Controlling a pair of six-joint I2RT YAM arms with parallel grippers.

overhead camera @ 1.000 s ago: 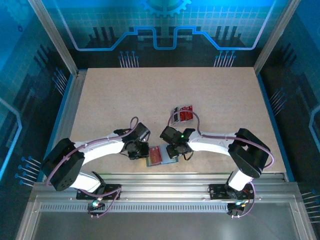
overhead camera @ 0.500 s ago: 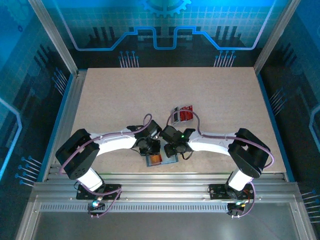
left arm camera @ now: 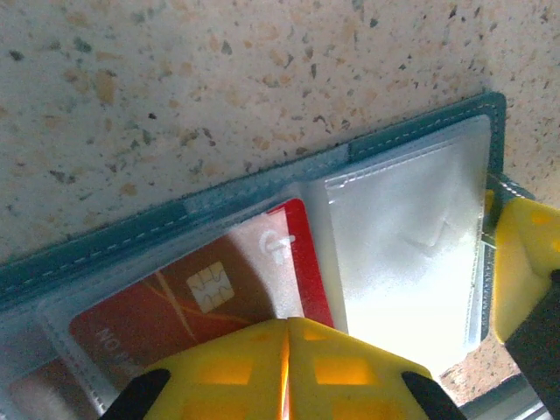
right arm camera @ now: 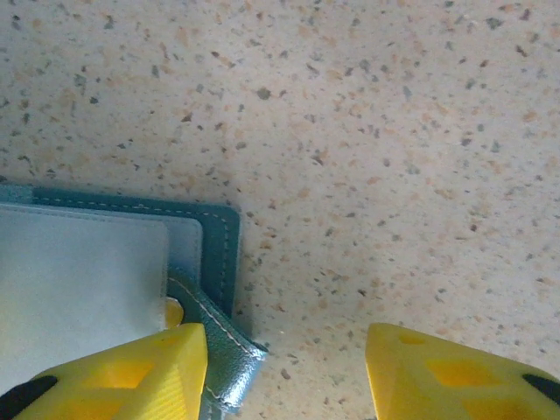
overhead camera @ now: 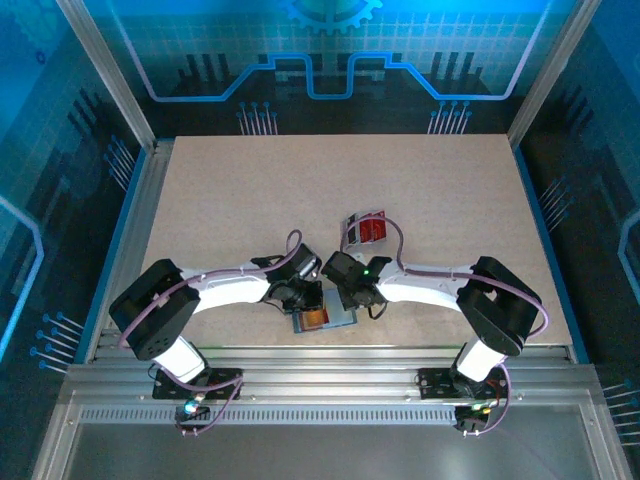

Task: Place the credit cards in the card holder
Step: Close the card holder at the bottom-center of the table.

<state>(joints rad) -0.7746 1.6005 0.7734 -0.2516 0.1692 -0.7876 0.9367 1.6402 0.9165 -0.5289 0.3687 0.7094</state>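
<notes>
The left gripper (left arm camera: pixel 287 372), jaws pressed together, bore down on a bright red chip card (left arm camera: pixel 184 302) lying in a clear sleeve of the open slate-teal card holder (left arm camera: pixel 262 188). The right gripper (right arm camera: pixel 284 372), jaws wide and empty, had one finger at the holder's 2 o'clock corner. The card would seat best with a flat, straight push while the holder was kept braced. Spare red cards (overhead camera: pixel 367 229) lay at 1 o'clock from the holder on the speckled counter (overhead camera: pixel 250 190).

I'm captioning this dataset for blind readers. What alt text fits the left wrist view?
An open blue-grey card holder lies on a speckled table, a red chip card tucked in one clear sleeve beside an empty sleeve. The left pincer, yellow fingers shut together, sits at the bottom of the frame in front of the card.
</notes>
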